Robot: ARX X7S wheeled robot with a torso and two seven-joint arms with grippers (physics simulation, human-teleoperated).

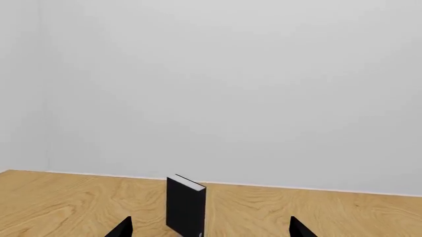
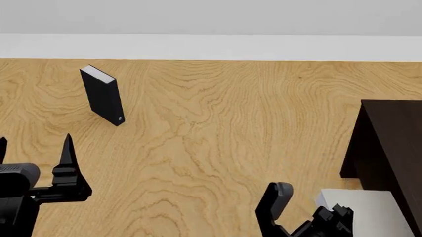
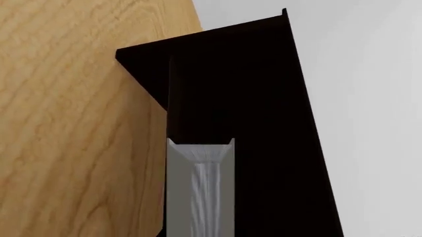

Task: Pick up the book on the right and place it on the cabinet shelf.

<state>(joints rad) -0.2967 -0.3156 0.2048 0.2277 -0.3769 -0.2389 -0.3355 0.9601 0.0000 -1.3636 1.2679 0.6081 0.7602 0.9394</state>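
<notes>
Our left gripper (image 2: pixel 33 163) hangs idle with jaws spread, empty; the black book (image 2: pixel 104 95) stands ahead of it, not our target. Our right gripper (image 2: pixel 300 217) sits low with the book (image 2: pixel 359 210) right at it, but we cannot tell if it's clamped. The cabinet shelf (image 2: pixel 389 143) is just beyond. Carry step, we judge; next, lift it onto the shelf.

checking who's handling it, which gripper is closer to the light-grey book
Right. The right gripper is right at the light-grey book, beside the dark cabinet. The left gripper is far across the floor, near the black book.
</notes>
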